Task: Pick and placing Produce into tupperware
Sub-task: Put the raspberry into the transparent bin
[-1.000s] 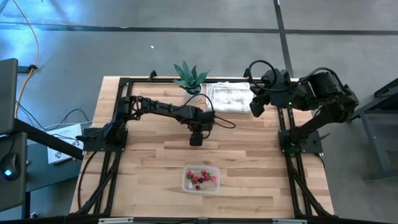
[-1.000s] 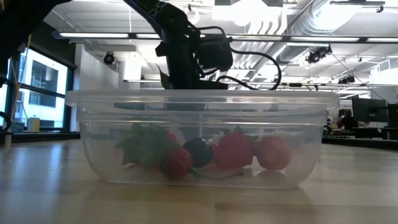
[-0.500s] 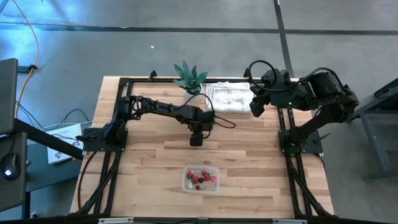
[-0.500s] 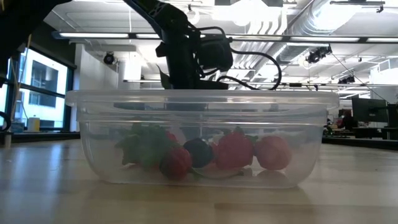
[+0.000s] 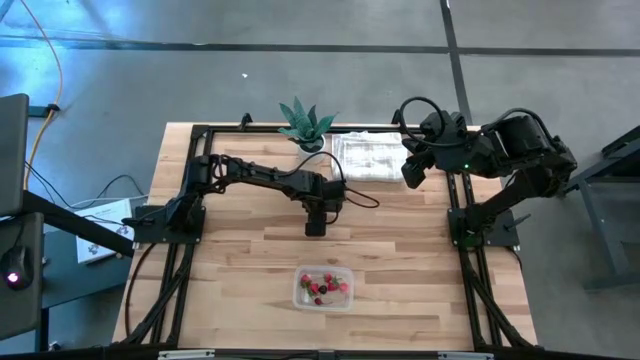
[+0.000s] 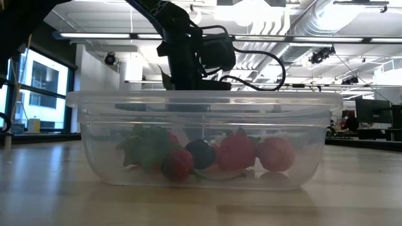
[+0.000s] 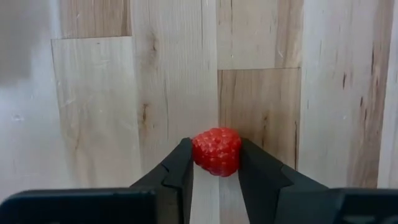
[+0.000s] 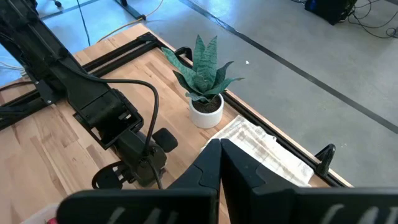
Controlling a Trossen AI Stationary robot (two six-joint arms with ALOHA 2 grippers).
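Observation:
The tupperware (image 5: 323, 288) is a clear shallow container near the table's near edge, filling the low view (image 6: 201, 138). It holds several small produce pieces (image 5: 324, 286), mostly red, one dark (image 6: 201, 154). My left gripper (image 5: 315, 224) hangs over the table's middle, on the far side of the container, pointing down. It is shut on one red bumpy berry (image 7: 216, 149). My right gripper (image 5: 411, 173) waits shut near the far right, beside the folded white cloth; its closed fingers show in its wrist view (image 8: 219, 152). My left gripper pinches the red berry (image 7: 216, 163) between its two fingers (image 7: 184, 163), which come from above, pointing down at the wood. The berry sits at the fingertips, one finger on each of its sides. Whether it rests on the table or hangs just above it, I cannot tell.
A green potted plant (image 5: 304, 124) and a folded white cloth (image 5: 366, 156) stand at the far edge. A black frame (image 5: 200, 140) borders the table's left, far and right sides. Bare wood (image 5: 240, 250) lies between the left gripper and the container.

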